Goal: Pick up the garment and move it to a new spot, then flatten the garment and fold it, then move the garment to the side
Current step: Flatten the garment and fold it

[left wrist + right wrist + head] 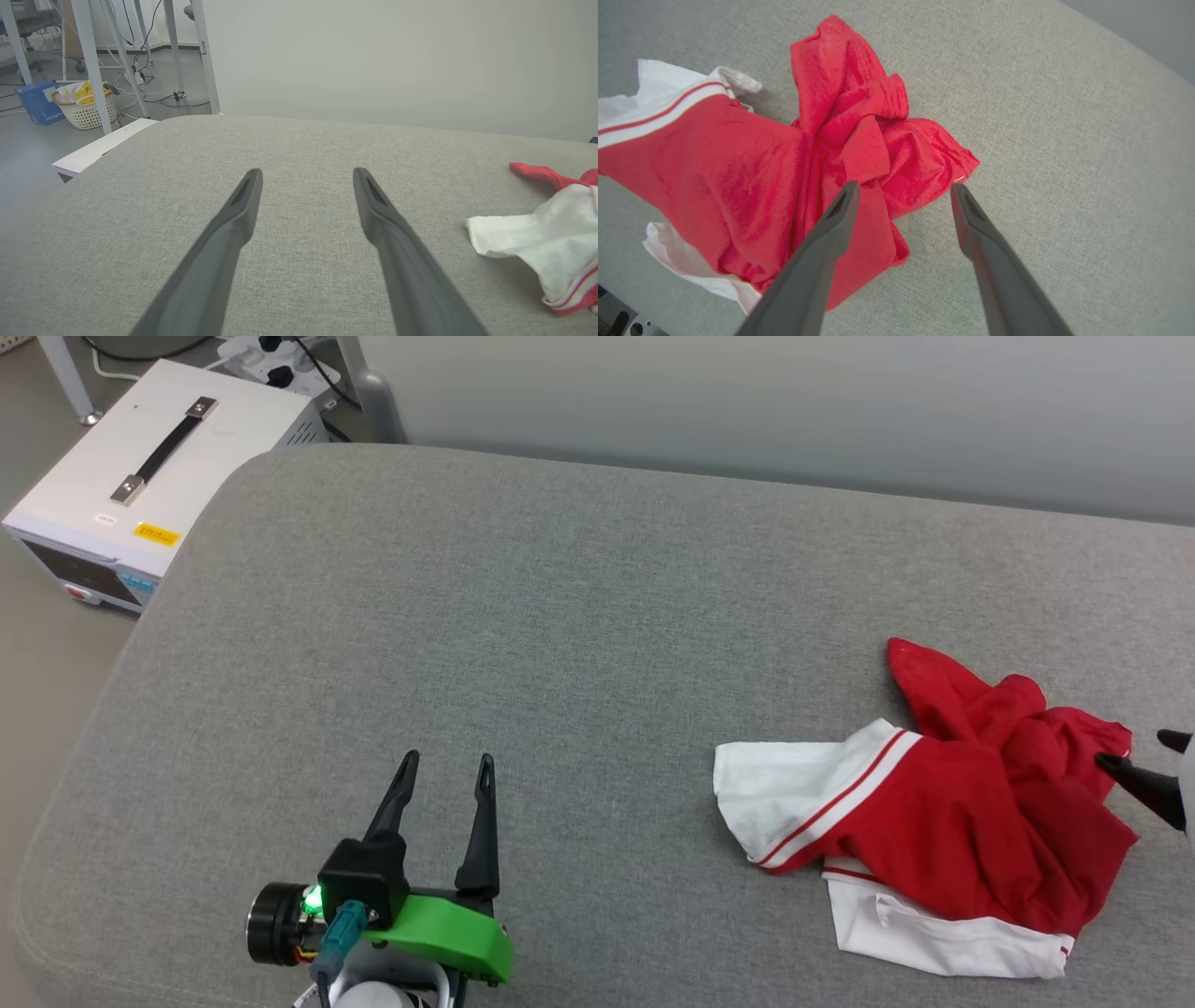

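The garment (943, 803) lies crumpled on the right part of the grey counter (560, 616), one white sleeve spread toward the middle and the red body bunched in folds. The right pincer (904, 186) hangs just over the bunched red edge with its fingers apart, gripping nothing. The left pincer (446, 763) sits well apart from the cloth near the front edge, also spread and empty.

The shirt looks set down but not yet flattened. To do that well, I would take a single layer at a hem or shoulder rather than the thick knot under the right fingers, and bring the left pincer to the white sleeve so both can pull outward.

Nothing on the counter blocks the way. A white box with a black handle (140, 467) stands off its far left corner, clear of the work.
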